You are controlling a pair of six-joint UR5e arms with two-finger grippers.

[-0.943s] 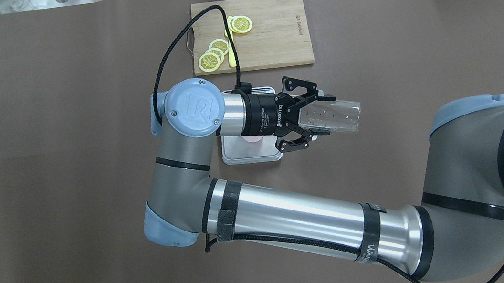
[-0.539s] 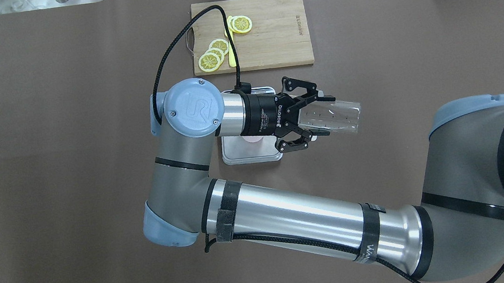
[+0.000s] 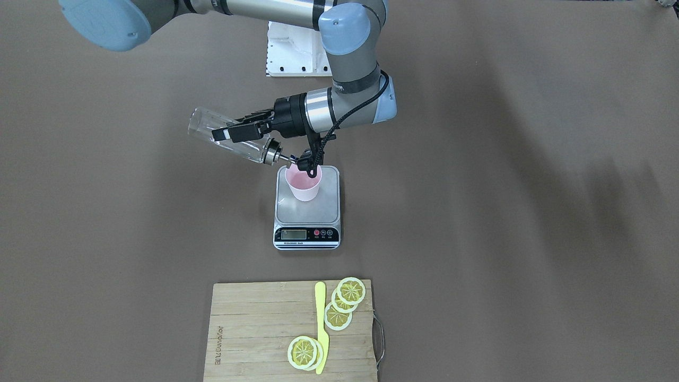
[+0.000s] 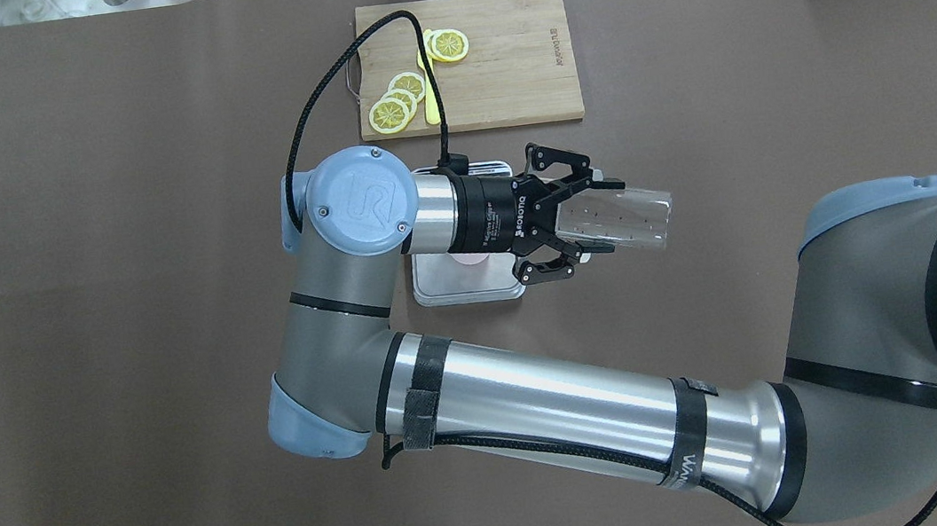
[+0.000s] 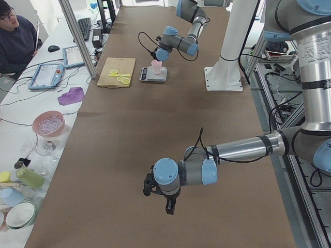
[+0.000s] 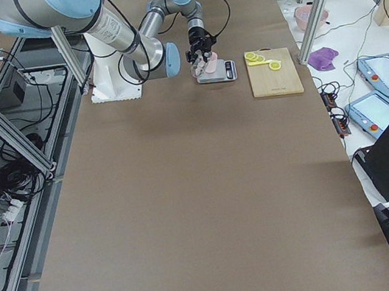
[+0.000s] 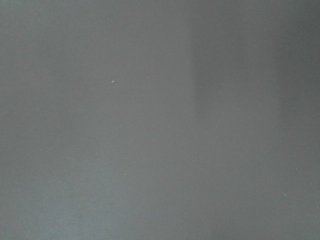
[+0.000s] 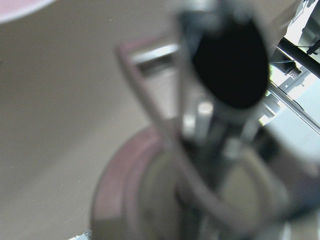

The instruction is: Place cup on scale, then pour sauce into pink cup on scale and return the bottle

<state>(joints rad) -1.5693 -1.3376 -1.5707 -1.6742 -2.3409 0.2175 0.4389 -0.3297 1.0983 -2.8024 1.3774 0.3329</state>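
Right claw (image 3: pixel 234 130) clamped on tilted bottle (image 3: pixel 204 123); spout at cup (image 3: pixel 303 185) rim, cup on scale (image 3: pixel 330 212). Risk: off-centre stream misses cup and wets scale. Left claw (image 5: pixel 158 199) state: open, empty.

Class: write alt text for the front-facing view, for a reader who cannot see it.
The right gripper holds a clear bottle tilted, spout down toward a pink cup on a kitchen scale. Nearer the camera, a cutting board carries lemon slices.
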